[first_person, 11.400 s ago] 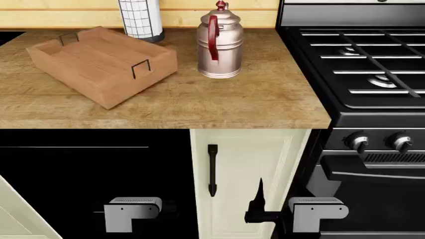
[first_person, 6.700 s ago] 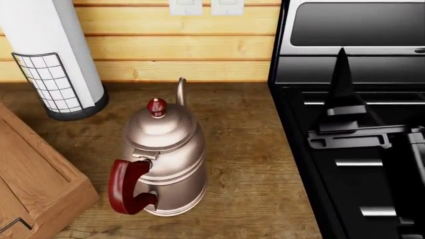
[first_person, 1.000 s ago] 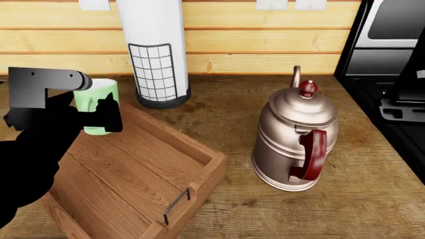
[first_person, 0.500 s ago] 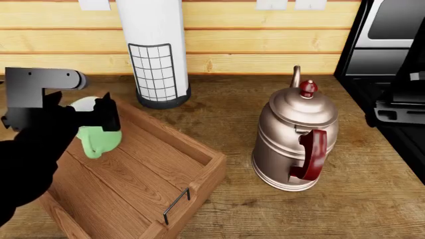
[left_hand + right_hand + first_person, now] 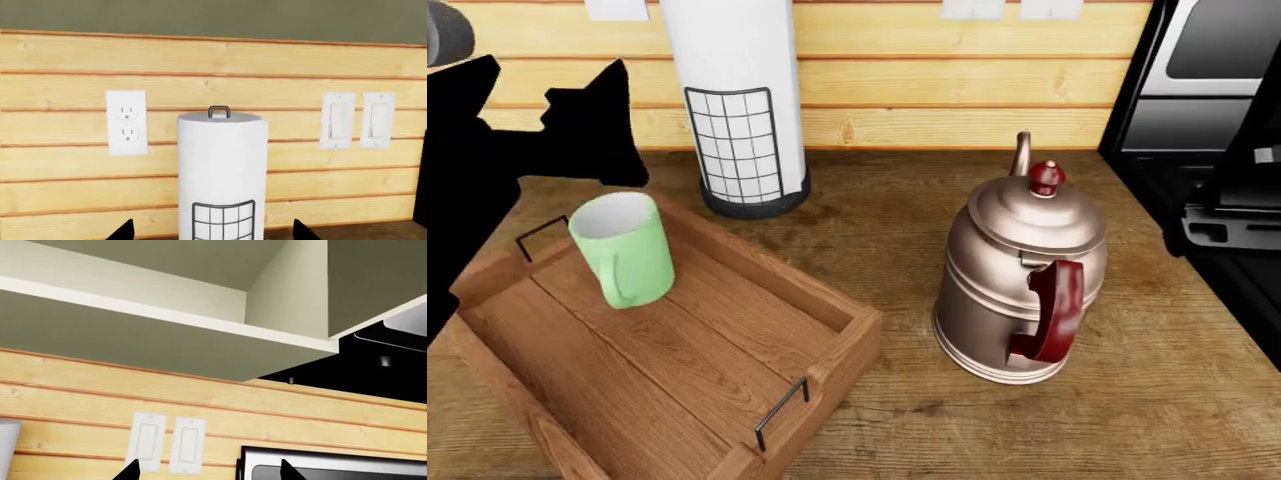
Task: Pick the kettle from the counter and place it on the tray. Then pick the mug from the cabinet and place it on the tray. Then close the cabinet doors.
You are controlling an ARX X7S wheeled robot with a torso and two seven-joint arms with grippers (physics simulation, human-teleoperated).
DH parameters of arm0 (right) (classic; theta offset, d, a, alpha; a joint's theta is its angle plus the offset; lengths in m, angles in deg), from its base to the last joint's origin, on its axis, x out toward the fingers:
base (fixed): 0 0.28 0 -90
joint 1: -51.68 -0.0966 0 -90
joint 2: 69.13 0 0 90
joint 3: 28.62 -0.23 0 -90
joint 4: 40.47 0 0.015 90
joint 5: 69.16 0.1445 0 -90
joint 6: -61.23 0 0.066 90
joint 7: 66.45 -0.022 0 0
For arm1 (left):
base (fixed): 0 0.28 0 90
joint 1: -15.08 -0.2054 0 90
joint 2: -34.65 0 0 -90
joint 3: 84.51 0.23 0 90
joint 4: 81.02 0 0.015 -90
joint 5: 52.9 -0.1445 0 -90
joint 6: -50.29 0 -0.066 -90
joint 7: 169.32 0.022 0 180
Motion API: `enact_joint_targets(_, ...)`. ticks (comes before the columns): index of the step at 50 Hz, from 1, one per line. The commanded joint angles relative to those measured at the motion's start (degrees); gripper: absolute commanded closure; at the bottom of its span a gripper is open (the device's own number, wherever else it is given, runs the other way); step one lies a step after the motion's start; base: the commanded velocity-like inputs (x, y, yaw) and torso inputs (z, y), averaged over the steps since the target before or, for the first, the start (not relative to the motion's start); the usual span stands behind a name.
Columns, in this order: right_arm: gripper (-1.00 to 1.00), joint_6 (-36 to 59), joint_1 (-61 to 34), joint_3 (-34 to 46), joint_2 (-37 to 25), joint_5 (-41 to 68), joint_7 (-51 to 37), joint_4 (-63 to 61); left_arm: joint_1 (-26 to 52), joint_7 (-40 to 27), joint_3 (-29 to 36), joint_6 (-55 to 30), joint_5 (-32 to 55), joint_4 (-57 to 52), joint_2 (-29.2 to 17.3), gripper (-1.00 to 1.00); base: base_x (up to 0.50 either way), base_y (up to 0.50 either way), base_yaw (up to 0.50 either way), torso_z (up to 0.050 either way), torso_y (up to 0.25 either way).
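The pale green mug (image 5: 623,250) stands upright in the far left part of the wooden tray (image 5: 694,370), free of any gripper. The copper-pink kettle (image 5: 1014,290) stands on the wood counter (image 5: 881,230) to the tray's right, with its red handle toward me. My left gripper (image 5: 550,90) is open and empty, above the mug and nearer to me than it; its view shows its gripper (image 5: 213,232) with the tips spread wide, facing the wall. My right gripper (image 5: 1241,190) is over the stove edge, right of the kettle, and open (image 5: 209,472). The cabinet shows overhead in the right wrist view.
A white paper roll in a black wire holder (image 5: 741,100) stands behind the tray against the plank wall and also shows in the left wrist view (image 5: 222,170). The black stove (image 5: 1214,120) borders the counter on the right. Wall sockets (image 5: 126,122) and switches (image 5: 167,442) are on the wall.
The left gripper held the mug over the tray, lowered it, then let go and rose and drew back toward me. The mug now stands in the tray. The kettle has not moved.
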Motion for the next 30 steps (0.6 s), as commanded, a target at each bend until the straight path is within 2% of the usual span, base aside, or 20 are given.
enact_joint_targets(1,-1.00,-0.24,-2.47,2.24,-0.31,0.21,0.21,-0.12,6.96,-16.81,0.53,1.68,27.17,-8.96,-3.13,-1.00,0.00,0.00,0.00,0.000,0.000)
enact_joint_targets(6,-1.00,-0.49,-3.82,4.08,-0.23,0.09,0.14,-0.12,6.93,-19.58,1.77,3.82,31.16,-12.12,-3.51,-1.00,0.00,0.00,0.00,0.000,0.000)
enact_joint_targets(10,-1.00,-0.15,-4.64,3.30,-0.19,2.41,1.01,-0.14,5.83,-18.78,0.99,3.55,30.29,-12.29,-3.32,-1.00,0.00,0.00,0.00,0.000,0.000)
enact_joint_targets(14,-1.00,1.75,-4.68,-1.25,1.62,12.50,1.17,-0.14,4.43,-17.56,-0.24,3.06,28.89,-11.97,-3.26,-1.00,0.00,0.00,0.00,0.000,0.000)
enact_joint_targets(17,-1.00,4.07,-3.28,-9.81,2.09,23.11,1.67,-0.14,3.40,-16.78,-1.04,2.80,28.13,-12.04,-3.18,-1.00,0.00,0.00,0.00,0.000,0.000)
enact_joint_targets(18,-1.00,6.34,0.11,-17.72,1.91,28.29,1.99,-0.14,2.90,-16.31,-1.45,2.60,27.61,-11.98,-3.09,-1.00,0.00,0.00,0.00,0.000,0.000)
enact_joint_targets(20,-1.00,15.58,15.40,-34.91,4.19,41.67,-1.97,-0.14,2.11,-15.57,-2.14,2.34,26.77,-11.70,-2.98,-1.00,0.00,0.00,0.00,0.000,0.000)
enact_joint_targets(21,-1.00,24.17,23.99,-43.51,12.40,50.26,-10.56,-0.14,1.81,-15.26,-2.43,2.25,26.45,-11.60,-2.96,-1.00,0.00,0.00,0.00,0.000,0.000)
enact_joint_targets(22,-1.00,32.77,32.59,-52.10,17.29,52.91,-6.49,-0.14,1.53,-15.03,-2.69,2.22,26.21,-11.54,-2.95,-1.00,0.00,0.00,0.00,0.000,0.000)
enact_joint_targets(23,-1.00,41.36,41.18,-60.70,18.05,55.69,-8.23,-0.14,1.24,-14.84,-2.93,2.17,25.96,-11.53,-2.93,-1.00,0.00,0.00,0.00,0.000,0.000)
enact_joint_targets(24,-1.00,42.89,49.78,-69.29,16.15,64.22,-11.12,-0.14,0.97,-14.72,-3.12,2.18,25.89,-11.61,-2.95,-1.00,0.00,0.00,0.00,0.000,0.000)
enact_joint_targets(26,-1.00,42.39,66.97,-86.48,15.28,66.86,-11.12,-0.14,0.70,-14.68,-3.39,2.27,25.96,-11.81,-3.12,-1.00,0.00,0.00,0.00,0.000,0.000)
enact_joint_targets(27,-1.00,42.28,70.54,-95.07,15.07,67.64,-11.12,-0.14,0.60,-14.66,-3.50,2.32,26.01,-11.88,-3.20,-1.00,0.00,0.00,0.00,0.000,0.000)
enact_joint_targets(30,-1.00,42.22,71.29,-120.86,14.61,69.40,-11.12,-0.14,0.09,-14.23,-4.01,2.21,25.59,-11.93,-3.32,-1.00,0.00,0.00,0.00,0.000,0.000)
